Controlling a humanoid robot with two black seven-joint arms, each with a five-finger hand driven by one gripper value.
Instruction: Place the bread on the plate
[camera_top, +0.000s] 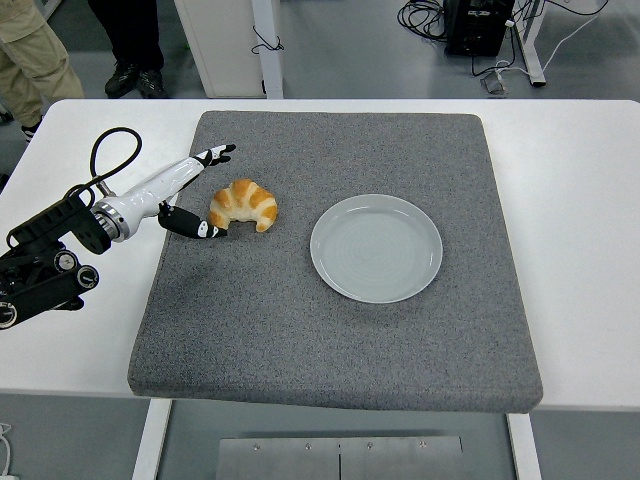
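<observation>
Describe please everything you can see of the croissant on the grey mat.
The croissant is golden brown with paler bands, curved like a crescent, both tips pointing toward the near edge. It looks baked and whole. It lies flat on the grey mat, left of the empty plate and apart from it. The left hand is beside it, open, thumb tip at its left tip; contact is unclear.
</observation>
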